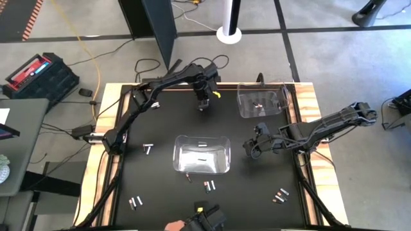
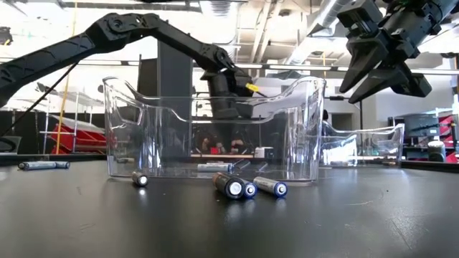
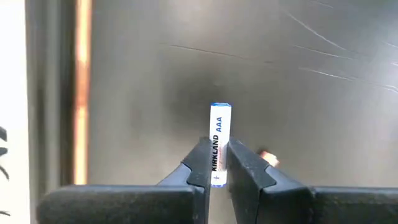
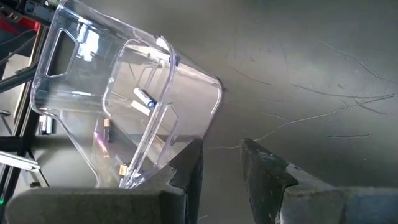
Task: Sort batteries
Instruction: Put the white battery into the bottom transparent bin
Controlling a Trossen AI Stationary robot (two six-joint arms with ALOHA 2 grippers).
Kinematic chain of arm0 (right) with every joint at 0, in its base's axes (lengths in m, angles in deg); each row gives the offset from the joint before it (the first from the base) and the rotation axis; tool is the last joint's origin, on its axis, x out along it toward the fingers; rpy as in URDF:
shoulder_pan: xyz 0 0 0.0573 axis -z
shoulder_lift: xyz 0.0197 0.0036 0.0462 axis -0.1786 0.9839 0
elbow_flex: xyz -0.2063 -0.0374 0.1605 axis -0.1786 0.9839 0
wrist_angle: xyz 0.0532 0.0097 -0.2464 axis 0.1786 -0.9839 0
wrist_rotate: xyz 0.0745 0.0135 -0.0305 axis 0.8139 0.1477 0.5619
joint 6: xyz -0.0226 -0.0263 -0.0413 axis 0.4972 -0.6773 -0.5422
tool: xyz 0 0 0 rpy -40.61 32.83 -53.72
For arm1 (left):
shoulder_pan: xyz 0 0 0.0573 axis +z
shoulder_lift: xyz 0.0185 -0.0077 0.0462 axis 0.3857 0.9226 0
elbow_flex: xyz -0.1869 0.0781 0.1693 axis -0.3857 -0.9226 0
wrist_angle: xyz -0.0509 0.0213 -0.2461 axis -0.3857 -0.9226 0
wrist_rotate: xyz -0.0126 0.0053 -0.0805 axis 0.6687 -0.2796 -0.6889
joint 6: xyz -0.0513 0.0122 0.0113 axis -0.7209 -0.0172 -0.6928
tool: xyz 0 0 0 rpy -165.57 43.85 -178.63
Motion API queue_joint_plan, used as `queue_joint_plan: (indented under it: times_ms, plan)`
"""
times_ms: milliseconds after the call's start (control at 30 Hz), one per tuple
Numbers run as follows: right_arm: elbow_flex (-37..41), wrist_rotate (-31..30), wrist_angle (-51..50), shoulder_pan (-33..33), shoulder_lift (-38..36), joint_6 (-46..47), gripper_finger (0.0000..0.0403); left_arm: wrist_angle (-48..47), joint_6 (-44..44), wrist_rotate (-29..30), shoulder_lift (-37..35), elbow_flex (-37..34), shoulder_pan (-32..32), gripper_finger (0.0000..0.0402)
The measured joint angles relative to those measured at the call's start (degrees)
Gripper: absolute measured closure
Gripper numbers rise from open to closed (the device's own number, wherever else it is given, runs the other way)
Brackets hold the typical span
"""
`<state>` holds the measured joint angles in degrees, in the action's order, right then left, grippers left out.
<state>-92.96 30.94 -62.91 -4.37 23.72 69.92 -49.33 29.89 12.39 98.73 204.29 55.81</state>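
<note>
Now, battery (image 3: pixel 220 142) (white) in left end effector (image 3: pixel 216 163)

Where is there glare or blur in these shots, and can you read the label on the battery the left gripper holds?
Left wrist view: the battery is sharp, label reads KIRKLAND AAA, pinched in the left gripper; the fingers near the lens are soft. Low view: bright ceiling lights backlight the clear bin, its walls glinting. Right wrist view: glare streaks on the other bin; mat scratches catch light.
</note>
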Motion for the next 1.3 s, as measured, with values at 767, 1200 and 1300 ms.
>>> queue_joint_plan:
  times_ms: [767,1200,1300]
  plan:
    - [-0.02,0.16,-2.29,-2.42,0.0,-4.23,0.0275,-10.71,-15.55,-8.26,-11.64,5.74,-9.11,0.0372]
    - [-0.02,0.33,-2.31,-5.27,0.0,-8.48,0.0275,-11.53,-25.72,-1.11,-12.91,3.91,-21.16,0.0372]
    - [-0.02,0.35,-2.43,-6.53,0.0,-8.84,0.0275,-11.13,-28.26,0.72,-13.05,2.63,-23.99,0.0372]
